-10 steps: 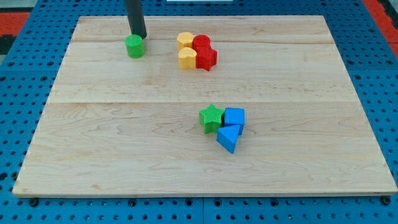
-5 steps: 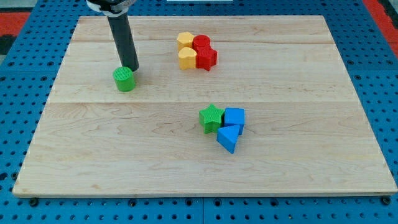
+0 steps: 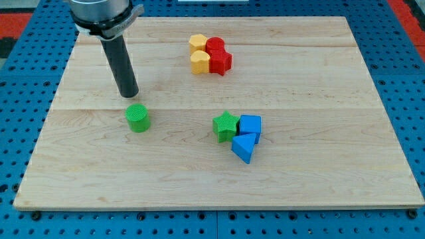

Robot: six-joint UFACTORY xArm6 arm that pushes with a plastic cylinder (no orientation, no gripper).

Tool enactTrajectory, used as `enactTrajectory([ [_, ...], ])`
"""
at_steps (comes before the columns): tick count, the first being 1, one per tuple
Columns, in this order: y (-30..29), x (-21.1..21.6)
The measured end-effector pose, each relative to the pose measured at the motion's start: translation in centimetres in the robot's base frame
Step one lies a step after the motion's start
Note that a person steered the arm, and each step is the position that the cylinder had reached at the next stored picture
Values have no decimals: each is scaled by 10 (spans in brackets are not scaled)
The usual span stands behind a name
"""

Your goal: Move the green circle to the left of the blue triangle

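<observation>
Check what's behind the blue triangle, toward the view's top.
Behind the blue triangle sits a blue cube, touching it, with a green star beside it on the view's left. The cube's lower front is covered. The green circle and my tip are far left.

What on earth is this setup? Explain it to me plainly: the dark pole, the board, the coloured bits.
This is one camera looking down at a wooden board on a blue perforated base. The dark pole is a robot arm's pushing rod; it has no jaws and holds nothing. My tip sits just above the green circle in the view, slightly to its left. Right of that lie a green star, a blue triangle and a blue cube, bunched together. Near the view's top, two yellow blocks and two red blocks form another cluster. The rod only slides blocks around.
</observation>
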State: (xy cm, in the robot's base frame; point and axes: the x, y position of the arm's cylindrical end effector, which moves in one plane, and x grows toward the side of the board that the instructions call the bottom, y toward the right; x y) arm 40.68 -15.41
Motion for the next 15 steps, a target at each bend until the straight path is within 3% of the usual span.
enactTrajectory([
  [2, 54, 103],
  [4, 8, 93],
  [5, 12, 133],
  [6, 67, 144],
  [9, 86, 156],
  [10, 117, 156],
  [14, 136, 158],
  [15, 103, 175],
])
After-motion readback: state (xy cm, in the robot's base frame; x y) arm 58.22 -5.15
